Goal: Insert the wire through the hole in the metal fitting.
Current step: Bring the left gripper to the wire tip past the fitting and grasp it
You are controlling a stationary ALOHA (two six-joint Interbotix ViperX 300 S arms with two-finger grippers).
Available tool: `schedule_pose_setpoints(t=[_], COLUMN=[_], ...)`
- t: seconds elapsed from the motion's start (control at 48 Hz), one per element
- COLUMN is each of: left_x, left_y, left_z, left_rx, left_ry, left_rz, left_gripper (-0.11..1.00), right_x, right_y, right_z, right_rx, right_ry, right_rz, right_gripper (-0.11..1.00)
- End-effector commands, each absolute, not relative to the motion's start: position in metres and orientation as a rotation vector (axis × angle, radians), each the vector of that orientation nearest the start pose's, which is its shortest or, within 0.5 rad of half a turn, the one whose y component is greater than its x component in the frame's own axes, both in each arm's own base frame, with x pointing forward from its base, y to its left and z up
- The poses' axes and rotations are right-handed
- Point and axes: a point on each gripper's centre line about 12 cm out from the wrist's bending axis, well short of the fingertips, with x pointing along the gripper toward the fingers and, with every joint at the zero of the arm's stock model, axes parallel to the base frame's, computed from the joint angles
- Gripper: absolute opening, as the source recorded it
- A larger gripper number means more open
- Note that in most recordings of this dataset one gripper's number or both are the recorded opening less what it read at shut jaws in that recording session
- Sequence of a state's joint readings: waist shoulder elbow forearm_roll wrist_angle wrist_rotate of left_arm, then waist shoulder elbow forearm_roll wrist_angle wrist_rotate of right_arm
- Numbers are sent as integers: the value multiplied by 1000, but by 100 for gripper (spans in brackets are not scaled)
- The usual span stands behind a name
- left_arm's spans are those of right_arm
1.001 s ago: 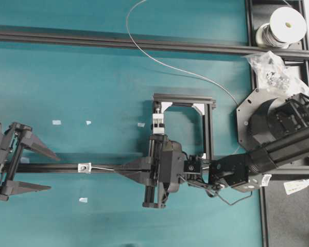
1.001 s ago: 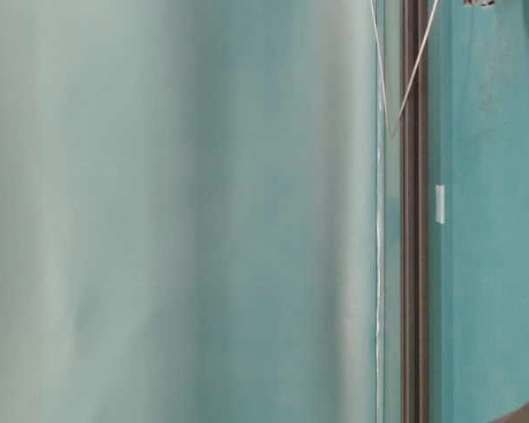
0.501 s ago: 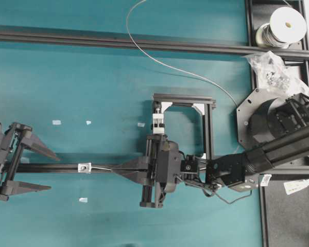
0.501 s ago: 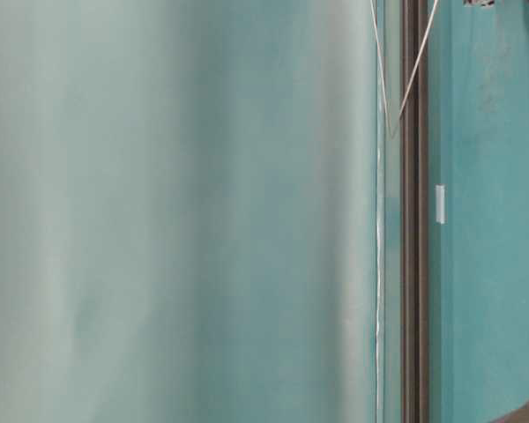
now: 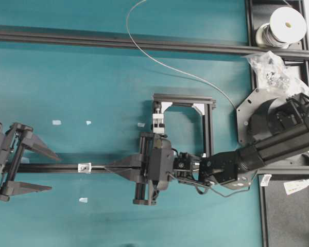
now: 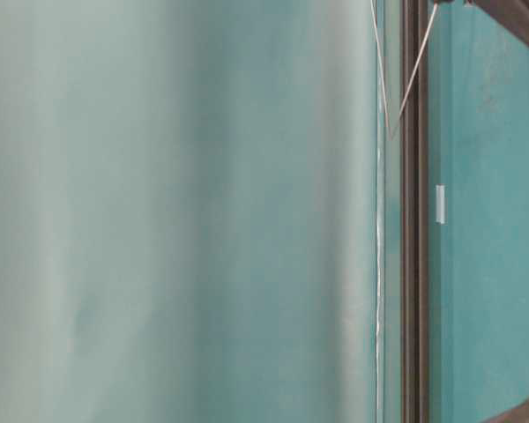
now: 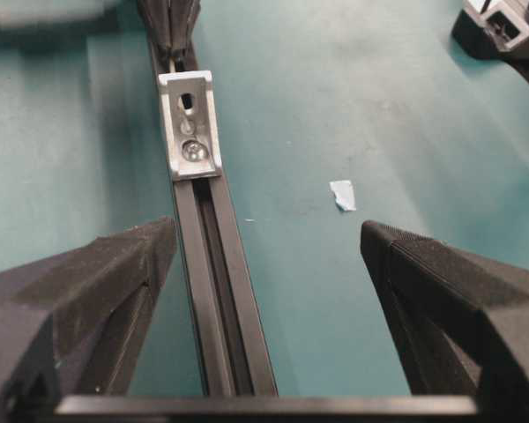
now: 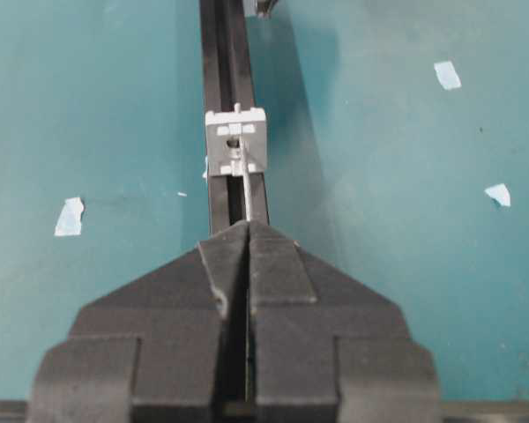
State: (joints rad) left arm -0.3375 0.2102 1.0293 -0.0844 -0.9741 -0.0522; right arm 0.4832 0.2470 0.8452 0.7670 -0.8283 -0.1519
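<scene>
The metal fitting (image 5: 84,167) (image 8: 236,141) (image 7: 189,123) is a small silver piece on a black rail (image 5: 56,168) (image 7: 216,291). My right gripper (image 5: 109,168) (image 8: 249,225) is shut on the wire (image 8: 246,196), just right of the fitting. The short straight tip reaches the fitting's face at the hole (image 8: 235,156); I cannot tell how far in it goes. The wire (image 5: 159,60) (image 6: 379,176) arcs back toward the white spool (image 5: 282,25). My left gripper (image 5: 52,172) (image 7: 264,233) stands open at the rail's left end, its fingers astride the rail and clear of the fitting.
A square black frame (image 5: 208,128) with a white clamp block (image 5: 158,123) stands behind the right gripper. A long rail (image 5: 118,41) crosses the back. A bag of parts (image 5: 270,67) lies at the right. Tape scraps (image 5: 56,122) (image 7: 342,195) dot the teal mat.
My right gripper has slid left along the rail with the wire, pushing the tip further into the fitting. The left gripper has not moved.
</scene>
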Motion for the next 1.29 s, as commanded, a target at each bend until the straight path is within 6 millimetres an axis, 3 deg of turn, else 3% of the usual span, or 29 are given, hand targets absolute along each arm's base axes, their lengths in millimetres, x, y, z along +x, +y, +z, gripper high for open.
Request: schedule_pose_setpoints(t=[0.0, 0.584, 1.272], left_x=[321, 334, 360], left_y=[-105, -108, -89], left_z=[104, 104, 113], left_rx=[-52, -54, -133], left_ry=[245, 288, 313], left_rz=[-259, -254, -173], left_gripper=[67, 67, 67], right_x=[357, 372, 372], right_y=[115, 111, 110], right_z=[105, 103, 103], right_rx=[218, 206, 201], right_ry=[315, 318, 320], right_rz=[-119, -112, -108], right_gripper=[-1, -1, -1])
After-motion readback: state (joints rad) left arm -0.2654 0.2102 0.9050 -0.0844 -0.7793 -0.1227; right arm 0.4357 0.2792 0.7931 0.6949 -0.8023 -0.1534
